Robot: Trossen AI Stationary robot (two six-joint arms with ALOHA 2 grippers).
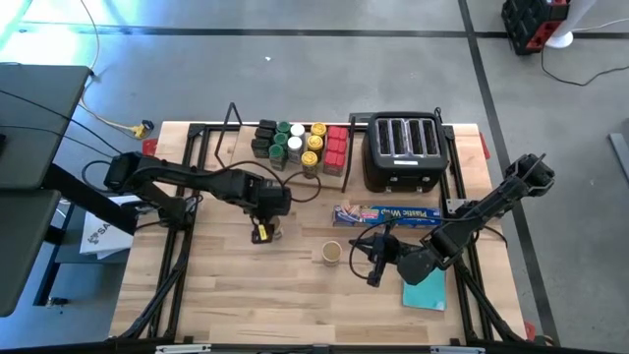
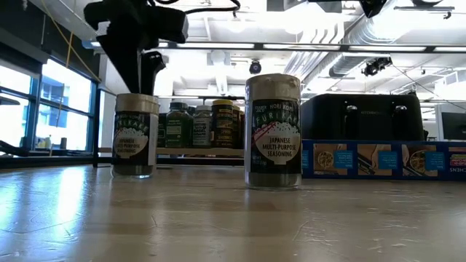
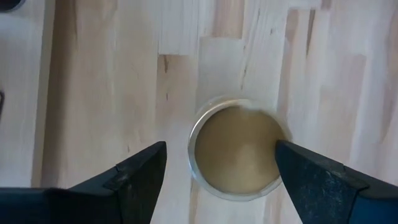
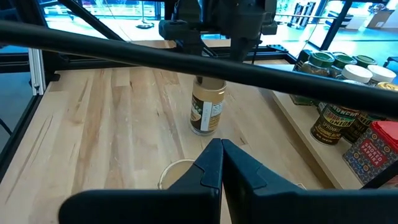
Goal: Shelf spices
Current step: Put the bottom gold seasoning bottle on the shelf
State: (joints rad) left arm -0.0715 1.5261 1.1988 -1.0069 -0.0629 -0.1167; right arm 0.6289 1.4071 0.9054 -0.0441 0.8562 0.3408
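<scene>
High view first: the wooden table (image 1: 226, 295) carries everything, with the shelf (image 1: 221, 147) along its far edge, well beyond the left gripper (image 1: 263, 228). On that shelf's pale board stand the shelved spices (image 1: 300, 146), a tight cluster of jars with green, white and yellow lids, red tins and dark blocks. Beside them sits the black toaster (image 1: 404, 150), and before it lies the long blue wrap box (image 1: 386, 213), both closer to the right gripper (image 1: 376, 258) than to the left. A teal pad (image 1: 426, 292) lies just by the right arm.

Two tan-lidded jars are still off the shelf. One jar (image 3: 237, 149) stands upright directly under the left gripper, whose fingers (image 3: 140, 177) are spread wide on either side of its lid, with a gap showing on at least one side. The other jar (image 1: 331, 253) stands just beside the right gripper, whose fingers (image 4: 208, 168) are pressed together, holding nothing.
</scene>
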